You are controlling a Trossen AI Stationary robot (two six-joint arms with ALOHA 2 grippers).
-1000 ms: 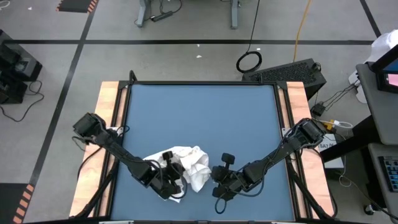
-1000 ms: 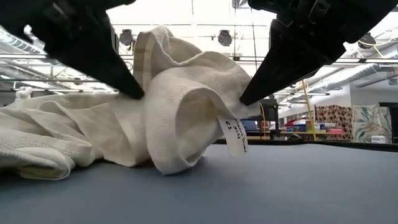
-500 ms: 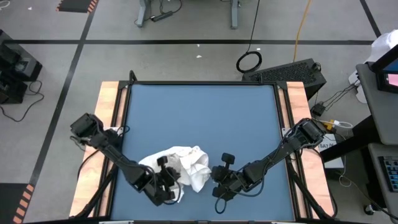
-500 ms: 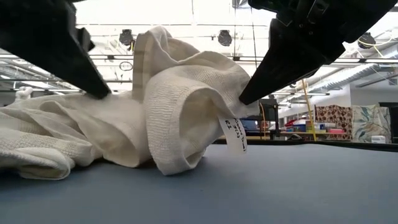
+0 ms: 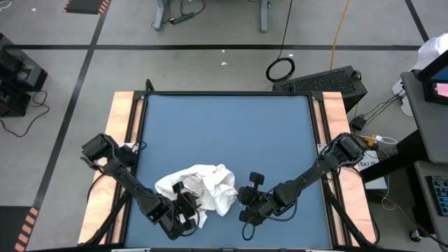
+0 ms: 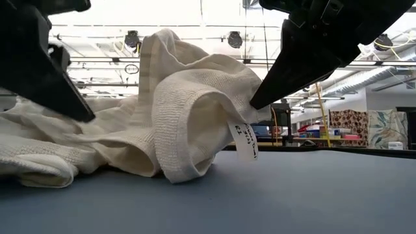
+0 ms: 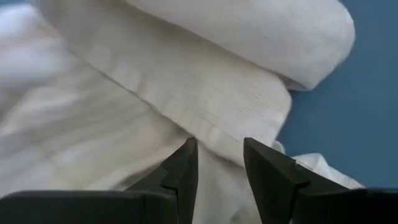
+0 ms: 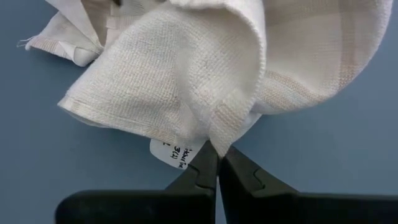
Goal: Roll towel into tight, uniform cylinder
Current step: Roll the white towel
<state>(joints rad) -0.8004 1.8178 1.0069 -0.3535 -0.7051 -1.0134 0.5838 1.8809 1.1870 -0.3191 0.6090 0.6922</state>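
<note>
A white towel lies crumpled, not rolled, on the blue surface, close to its near edge and a little left of the middle; it is a loose heap of folds with a small printed tag hanging from one raised flap; the left pincer sits at the towel's near-left side with its fingers a narrow gap apart, their tips just at the cloth and nothing visibly gripped between them; the right pincer is at the towel's right side, closed tight on a pinch of hem beside the tag, holding that corner lifted off the surface; seen level with the surface, the raised flap curls over into a soft arch while the remaining cloth slumps flat toward the left; by my judgement the rolling itself has not begun, and the step in hand is sorting the heap out so an edge can be found; the next move likely calls for the left pincer to take a fresh hold on another corner, then both to draw the cloth flat and square before any tight, even roll can start
</note>
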